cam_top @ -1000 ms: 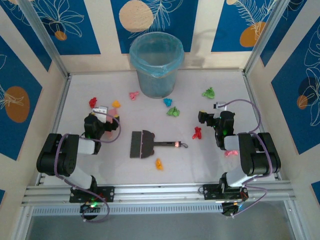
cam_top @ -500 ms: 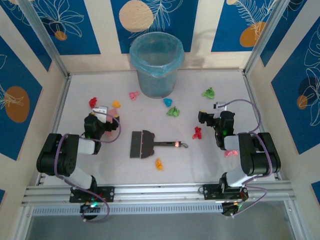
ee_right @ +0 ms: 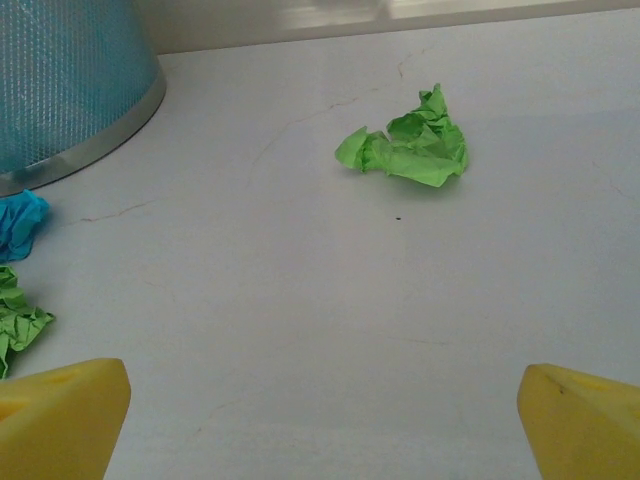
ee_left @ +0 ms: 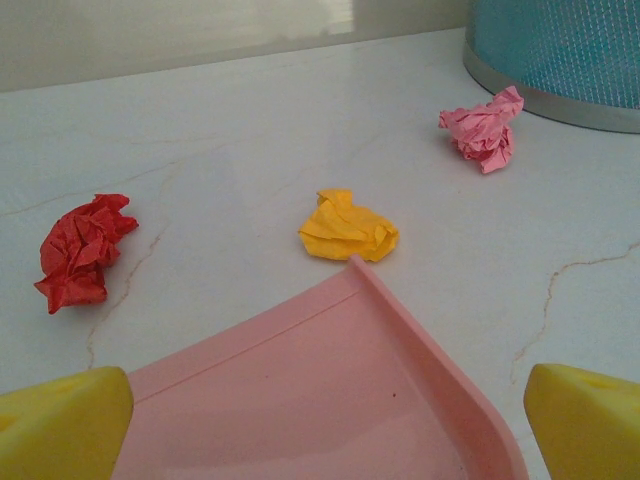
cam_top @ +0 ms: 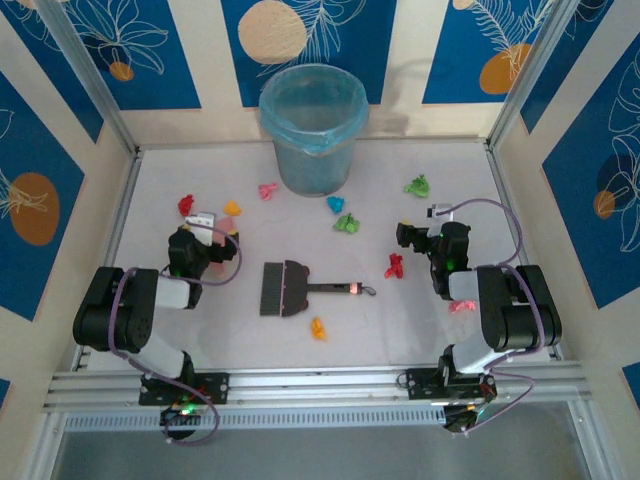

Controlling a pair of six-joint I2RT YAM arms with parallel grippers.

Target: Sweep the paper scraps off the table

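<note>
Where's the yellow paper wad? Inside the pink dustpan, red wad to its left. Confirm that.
One error: the left wrist view shows the yellow wad on the table just beyond the dustpan, not inside it. The red wad is to its left.

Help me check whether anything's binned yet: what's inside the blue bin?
Inside the blue bin the top view shows a pale blue liner folded over the rim and nothing lying in it. Its near inner wall is hidden by the rim, so a small wad could hide there.

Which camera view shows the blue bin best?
Top external: the whole blue bin, rim and mouth included. Left wrist catches a corner of its lower wall; right wrist, a larger piece.
</note>
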